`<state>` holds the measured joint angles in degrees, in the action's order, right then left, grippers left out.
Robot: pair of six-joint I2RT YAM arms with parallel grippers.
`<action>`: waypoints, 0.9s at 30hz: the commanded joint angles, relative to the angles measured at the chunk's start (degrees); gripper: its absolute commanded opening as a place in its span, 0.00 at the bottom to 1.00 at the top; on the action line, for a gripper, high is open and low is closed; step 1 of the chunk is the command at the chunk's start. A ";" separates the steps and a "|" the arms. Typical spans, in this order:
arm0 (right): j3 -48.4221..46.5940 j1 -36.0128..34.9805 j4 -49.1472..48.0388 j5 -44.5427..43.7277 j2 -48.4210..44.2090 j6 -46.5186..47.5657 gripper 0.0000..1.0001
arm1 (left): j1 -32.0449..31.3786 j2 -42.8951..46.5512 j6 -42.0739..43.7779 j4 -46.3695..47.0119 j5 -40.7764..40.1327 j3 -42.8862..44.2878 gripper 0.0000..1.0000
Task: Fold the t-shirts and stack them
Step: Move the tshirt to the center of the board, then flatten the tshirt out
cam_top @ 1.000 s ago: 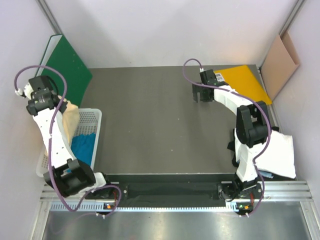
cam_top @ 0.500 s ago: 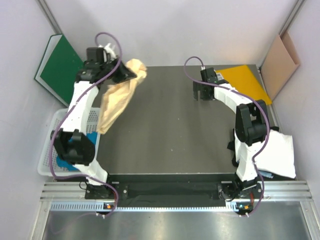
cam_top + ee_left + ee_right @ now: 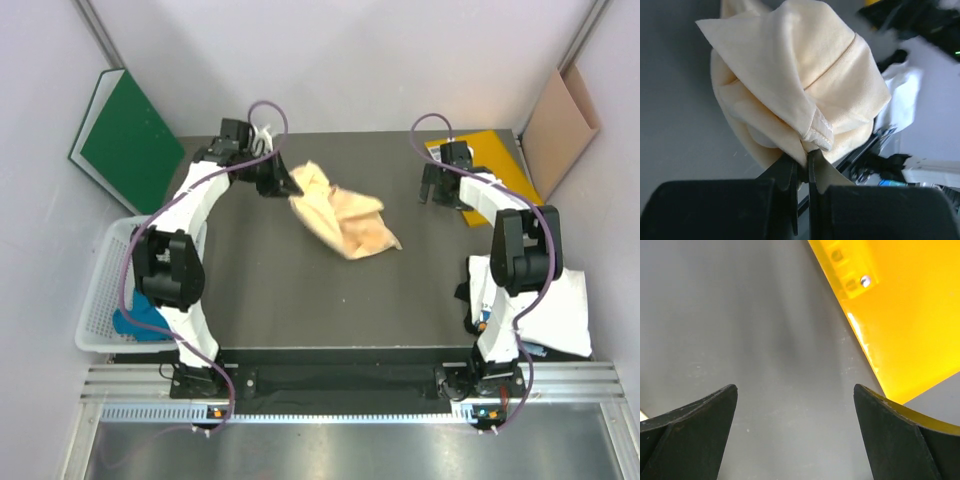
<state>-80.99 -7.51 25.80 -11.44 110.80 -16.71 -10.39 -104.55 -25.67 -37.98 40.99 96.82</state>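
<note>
**A:** Left arm, finger state?

**B:** The left gripper (image 3: 284,184) is clamped on the pale peach-yellow t-shirt (image 3: 345,222). In the left wrist view its fingers (image 3: 786,172) are pressed together on a hem seam, with only cloth between them.

**A:** Where is that shirt?

**B:** Over the far-middle part of the table (image 3: 300,300). It is bunched and crumpled, running from the pinch point rightward and toward the near side. I cannot tell whether its loose end rests on the surface.

**A:** Right arm?

**B:** The right gripper (image 3: 440,190) is spread wide and holds nothing. The right wrist view shows bare table between the two fingertips. The bright-yellow folder (image 3: 910,315) lies flat just beside them, at the far right corner.

**A:** The other shirts?

**B:** The teal-blue t-shirt (image 3: 132,322) sits in the white basket (image 3: 100,290), off the table's left edge beside the left arm. The white t-shirt (image 3: 560,305) lies at the right near side, partly hidden behind the right arm. Its print is too small to make out.
</note>
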 commanded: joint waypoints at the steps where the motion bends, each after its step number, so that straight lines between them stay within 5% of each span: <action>1: 0.04 -0.58 -2.86 1.85 -5.68 0.54 1.00 | 0.29 -1.44 11.32 -12.20 -3.56 -1.02 0.00; 6: 0.05 -0.84 -3.39 5.02 -6.65 0.19 1.00 | -2.34 -5.22 18.82 -27.05 -10.12 3.21 0.00; 12: -3.37 -5.22 -2.96 15.20 -4.99 2.29 1.00 | -2.61 -3.73 7.93 -35.84 -30.87 -9.86 0.00; 14: -5.48 -7.68 -1.12 16.88 -3.41 4.65 1.00 | -2.61 -2.25 5.29 -36.11 -33.77 -13.30 0.27; 15: -8.10 -10.48 1.51 17.50 -1.57 5.63 1.00 | -2.61 -1.63 4.41 -36.46 -34.83 -15.67 0.58; 17: -10.66 -13.92 3.28 18.64 0.54 7.13 1.00 | -2.61 0.91 2.30 -36.82 -37.37 -17.53 0.96; 27: -10.24 -17.89 6.98 26.55 3.45 8.09 0.89 | -2.79 12.27 2.28 -27.86 -34.41 -12.89 0.99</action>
<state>-90.08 -26.48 30.20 11.09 113.14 -9.80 -13.17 -95.11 -23.51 -70.37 5.10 79.61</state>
